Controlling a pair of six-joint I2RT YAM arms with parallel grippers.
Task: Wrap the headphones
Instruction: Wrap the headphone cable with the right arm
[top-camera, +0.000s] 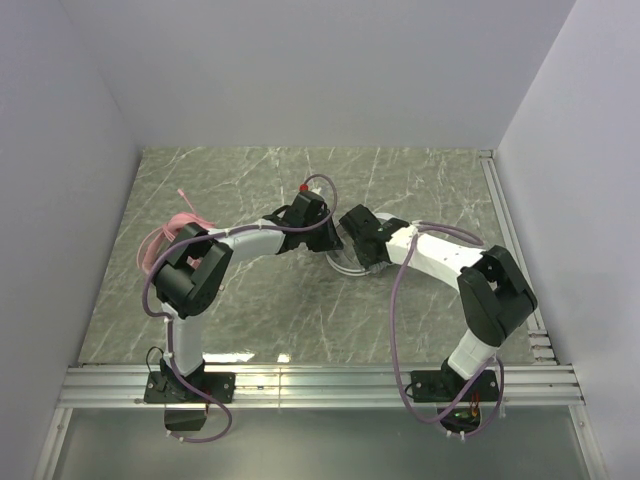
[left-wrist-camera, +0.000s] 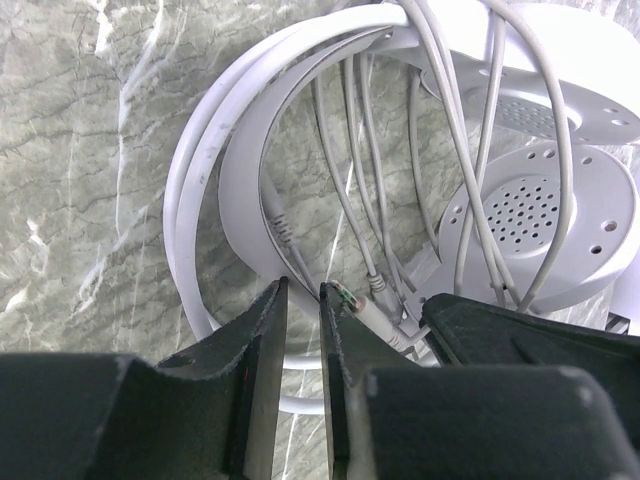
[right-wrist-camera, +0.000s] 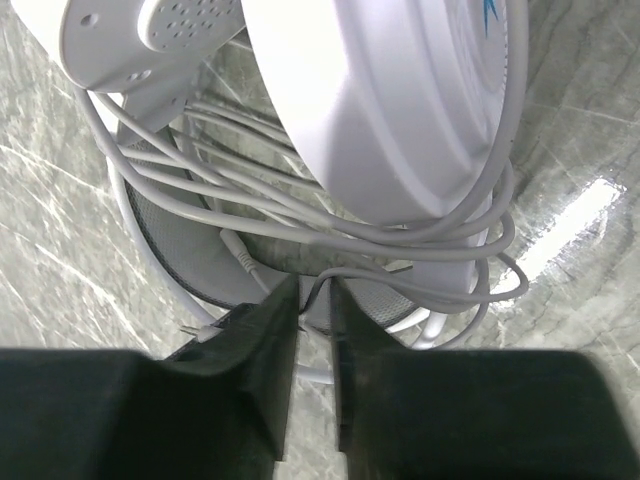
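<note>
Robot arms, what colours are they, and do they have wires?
The left arm and right arm are white tubes with chunky black joints. A purple cable loops along each. The left hand and right hand are black, each with two flat fingers.

— Any lettering, brand or number legible here?
— None. The white headphones (right-wrist-camera: 400, 110) carry only a blue mark (right-wrist-camera: 489, 10) at the upper edge of the earcup's outer shell. The frame cuts it off, leaving too little to read as text.
</note>
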